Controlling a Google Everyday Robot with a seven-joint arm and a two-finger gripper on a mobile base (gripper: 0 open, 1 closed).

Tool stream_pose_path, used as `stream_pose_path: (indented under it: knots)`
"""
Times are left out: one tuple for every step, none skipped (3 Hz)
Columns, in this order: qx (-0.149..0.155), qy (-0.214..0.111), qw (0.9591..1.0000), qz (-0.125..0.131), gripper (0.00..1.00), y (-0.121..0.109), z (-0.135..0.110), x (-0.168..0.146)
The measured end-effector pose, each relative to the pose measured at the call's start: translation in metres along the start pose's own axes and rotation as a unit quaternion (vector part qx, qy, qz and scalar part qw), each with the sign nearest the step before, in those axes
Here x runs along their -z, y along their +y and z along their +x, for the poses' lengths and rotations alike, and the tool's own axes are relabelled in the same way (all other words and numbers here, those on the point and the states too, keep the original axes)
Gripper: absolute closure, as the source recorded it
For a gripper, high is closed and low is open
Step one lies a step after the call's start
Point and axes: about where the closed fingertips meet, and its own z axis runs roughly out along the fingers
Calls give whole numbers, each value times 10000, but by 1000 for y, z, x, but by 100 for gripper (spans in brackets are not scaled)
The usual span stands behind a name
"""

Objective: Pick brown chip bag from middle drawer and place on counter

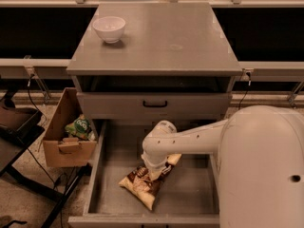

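Note:
The brown chip bag (142, 186) lies flat on the floor of the open middle drawer (190, 194), near its front left. My gripper (154, 171) points straight down onto the bag's upper right part, at the end of the white arm (190, 139) that reaches in from the right. The wrist hides the fingertips and part of the bag. The counter (156, 37) is the grey cabinet top above, with a faint round mark.
A white bowl (109, 28) stands at the counter's back left. A shut drawer front with a black handle (155, 104) sits just above the open drawer. A cardboard box (66, 132) with a green packet (80, 126) stands left of the cabinet. My white body (261, 170) fills the lower right.

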Motion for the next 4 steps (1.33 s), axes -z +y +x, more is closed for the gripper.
stream_pose_path:
  knots:
    - [0,0,10000,0,100,0,0,0]
    - [0,0,10000,0,100,0,0,3]
    - [-44,56,9999,74,100,0,18,75]
    - [-226,227,9994,97,100,4,44,191]
